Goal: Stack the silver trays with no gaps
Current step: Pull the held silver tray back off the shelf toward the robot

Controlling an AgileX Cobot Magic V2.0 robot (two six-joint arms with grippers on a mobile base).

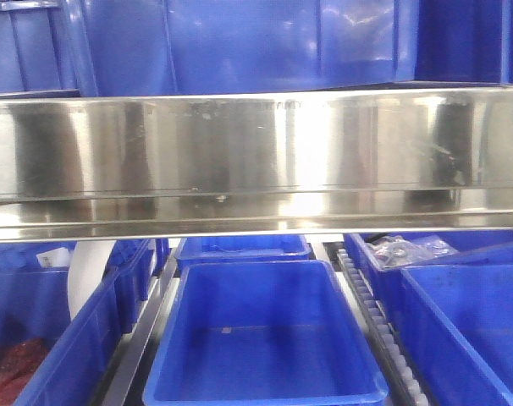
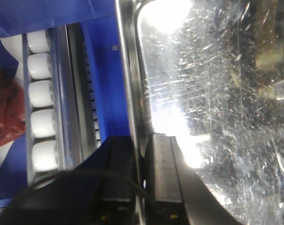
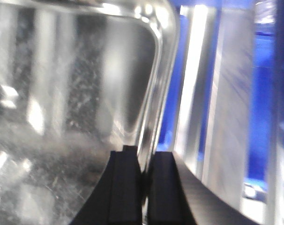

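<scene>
Up front, a steel rail (image 1: 256, 161) cut off the blue bins (image 1: 265, 338), while left hand (image 2: 143, 147) and right hand (image 3: 144, 161) each pinched the rim of a silver tray (image 2: 203, 117).

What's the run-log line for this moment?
left gripper: shut on tray rim | right gripper: shut on tray rim | stacking: not visible | front view: blue bins below

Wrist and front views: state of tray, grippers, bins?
Tray: rim clamped on two sides, surface scratched.
Left gripper: shut on the rim.
Right gripper: shut on the rim.
Middle bin: empty.
Left bin: holds something red.
</scene>
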